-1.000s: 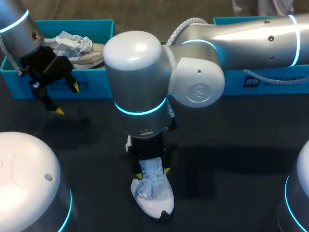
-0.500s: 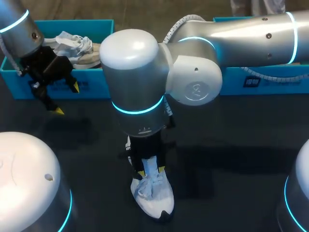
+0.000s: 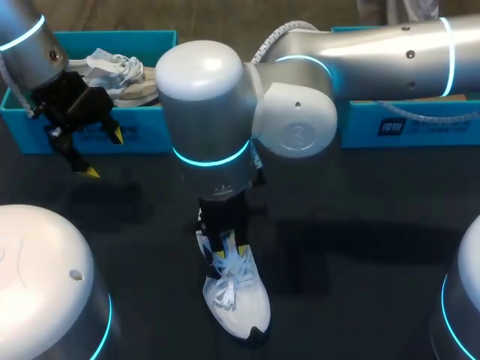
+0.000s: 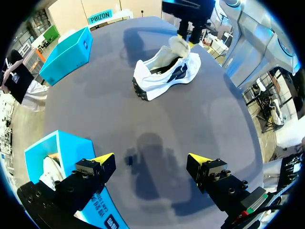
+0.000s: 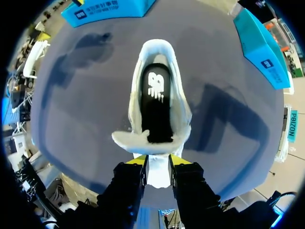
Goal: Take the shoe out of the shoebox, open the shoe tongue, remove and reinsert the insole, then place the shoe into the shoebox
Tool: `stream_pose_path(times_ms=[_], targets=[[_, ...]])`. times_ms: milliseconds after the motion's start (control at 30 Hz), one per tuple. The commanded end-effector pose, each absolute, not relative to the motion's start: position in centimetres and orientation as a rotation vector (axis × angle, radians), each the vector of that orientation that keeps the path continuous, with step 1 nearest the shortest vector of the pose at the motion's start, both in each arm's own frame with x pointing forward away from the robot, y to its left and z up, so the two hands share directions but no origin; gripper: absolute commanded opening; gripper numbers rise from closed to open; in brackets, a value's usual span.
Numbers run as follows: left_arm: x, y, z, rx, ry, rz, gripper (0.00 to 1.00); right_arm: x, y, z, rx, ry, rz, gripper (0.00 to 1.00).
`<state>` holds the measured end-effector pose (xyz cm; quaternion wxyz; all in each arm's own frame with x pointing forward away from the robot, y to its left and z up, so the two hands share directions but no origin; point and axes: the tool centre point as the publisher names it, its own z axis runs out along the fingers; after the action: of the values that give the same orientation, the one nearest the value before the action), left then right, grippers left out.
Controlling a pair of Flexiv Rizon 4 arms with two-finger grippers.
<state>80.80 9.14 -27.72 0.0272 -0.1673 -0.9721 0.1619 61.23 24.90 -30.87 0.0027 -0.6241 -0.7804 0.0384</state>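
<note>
A white shoe (image 3: 238, 300) lies on the dark table, toe toward the front edge. In the right wrist view its mouth gapes and the black insole (image 5: 155, 102) shows inside. My right gripper (image 5: 158, 162) stands over the shoe's lacing (image 3: 229, 255), shut on the white tongue (image 5: 158, 174), which runs up between both fingers. My left gripper (image 3: 103, 154) hangs open and empty at the back left, in front of the left blue shoebox (image 3: 90, 135). From the left wrist, the shoe (image 4: 167, 71) lies well ahead of that gripper (image 4: 151, 160).
The left shoebox holds a second, pale shoe (image 3: 112, 67). Another blue box (image 3: 405, 120) stands at the back right under my right arm. My right arm's big elbow (image 3: 210, 112) hangs over the middle of the table.
The right gripper's fingers have closed in on the shoe tongue, and the arm has drifted slightly left. The left arm has stayed put.
</note>
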Motion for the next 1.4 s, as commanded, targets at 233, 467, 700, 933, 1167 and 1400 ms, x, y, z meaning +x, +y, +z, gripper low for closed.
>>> stream_pose_path(times_ms=[233,467,700,933,1167,1400], targets=[[80.8,9.2,-27.7,-0.517,-3.002,0.497,1.00,63.2,24.4,-32.5,-1.917,-2.423,0.110,0.24],[80.8,9.2,-27.7,-0.517,-3.002,0.497,1.00,61.9,24.7,-31.4,-1.941,-2.439,0.125,0.26],[80.8,9.2,-27.7,-0.517,-3.002,0.497,1.00,60.2,25.4,-30.5,-1.961,-2.449,0.160,0.27],[80.8,9.2,-27.7,-0.517,-3.002,0.497,1.00,60.9,26.8,-32.0,-1.918,-2.453,0.164,0.27],[80.8,9.2,-27.7,-0.517,-3.002,0.497,1.00,62.6,26.3,-33.3,-1.977,-2.410,0.189,0.23],[80.8,9.2,-27.7,-0.517,-3.002,0.497,1.00,63.6,25.4,-33.3,-2.028,-2.395,0.178,0.22]])
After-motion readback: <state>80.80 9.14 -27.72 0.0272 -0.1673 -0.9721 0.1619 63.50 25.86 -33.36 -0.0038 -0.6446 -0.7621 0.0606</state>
